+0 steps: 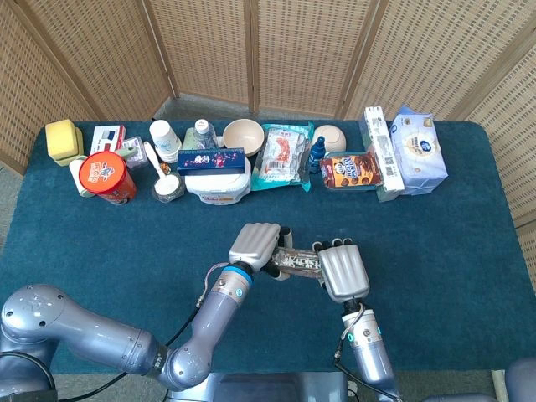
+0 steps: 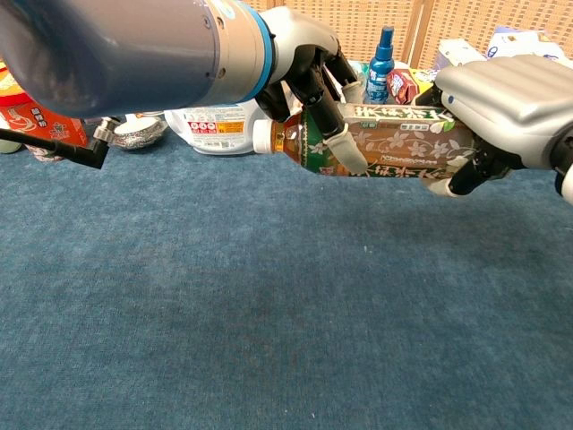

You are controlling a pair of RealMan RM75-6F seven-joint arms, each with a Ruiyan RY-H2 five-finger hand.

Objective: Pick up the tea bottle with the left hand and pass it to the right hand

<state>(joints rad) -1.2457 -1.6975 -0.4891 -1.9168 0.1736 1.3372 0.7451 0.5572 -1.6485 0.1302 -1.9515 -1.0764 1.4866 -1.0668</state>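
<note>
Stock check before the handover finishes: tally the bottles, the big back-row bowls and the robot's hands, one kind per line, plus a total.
Bottles: 3 (tea bottle, water bottle, blue spray bottle)
Bowls: 2 (beige bowl, white bowl)
Hands: 2 (left hand, right hand)
Total: 7

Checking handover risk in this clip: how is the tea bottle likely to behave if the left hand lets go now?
The tea bottle looks nearly full of dark liquid, so probably heavy for its size. Held sideways above the cloth, with the right hand wrapped round its base, its cap end would likely dip once the left hand releases. Its smooth round body could slip or roll if dropped.
</note>
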